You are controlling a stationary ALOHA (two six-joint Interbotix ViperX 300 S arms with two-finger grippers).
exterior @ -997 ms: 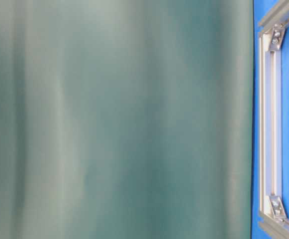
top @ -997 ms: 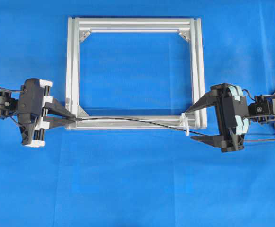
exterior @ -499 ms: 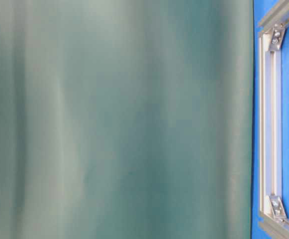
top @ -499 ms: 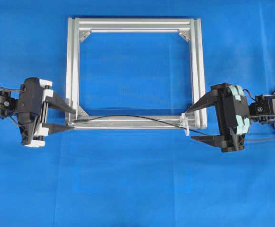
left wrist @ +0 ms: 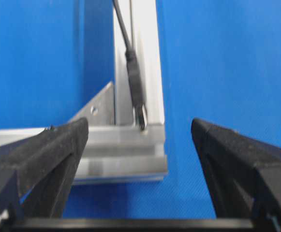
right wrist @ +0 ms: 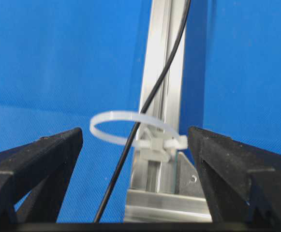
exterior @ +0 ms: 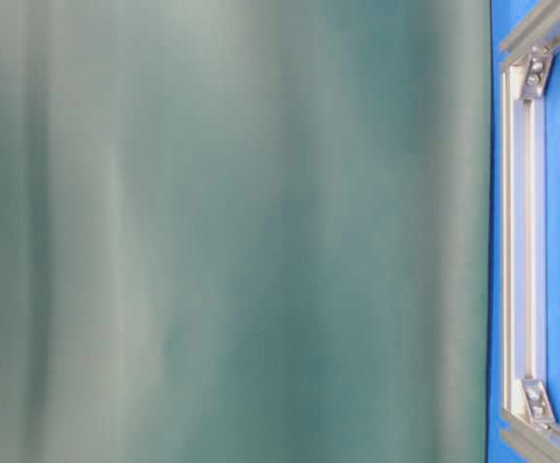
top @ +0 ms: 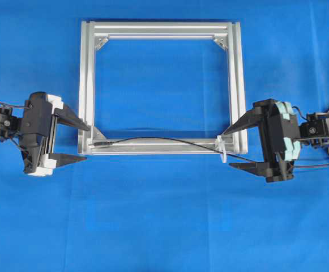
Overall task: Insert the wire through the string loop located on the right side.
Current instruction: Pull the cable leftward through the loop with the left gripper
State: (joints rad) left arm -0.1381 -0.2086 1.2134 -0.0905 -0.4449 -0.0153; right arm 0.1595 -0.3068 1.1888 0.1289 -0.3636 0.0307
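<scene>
The thin black wire [top: 158, 140] lies along the near rail of the silver frame [top: 86, 85]. Its dark plug tip [top: 98, 144] rests by the frame's near-left corner, and is also seen close up as the plug tip [left wrist: 136, 92]. At the near-right corner the wire [right wrist: 145, 108] passes through the white string loop [right wrist: 112, 117], seen from overhead as the loop [top: 223, 151]. My left gripper [top: 87, 143] is open just left of the plug and holds nothing. My right gripper [top: 229, 149] is open with its fingers on either side of the loop, touching nothing.
Silver corner brackets [top: 101, 41] sit inside the frame's corners. Blue cloth covers the table. A blurred green surface [exterior: 231, 231] fills most of the table-level view, leaving only a strip of frame rail [exterior: 525, 241] at its right edge.
My left gripper has opened and let go of the plug, which now lies on the frame rail. The gripper has not moved sideways. The right arm has not moved.
</scene>
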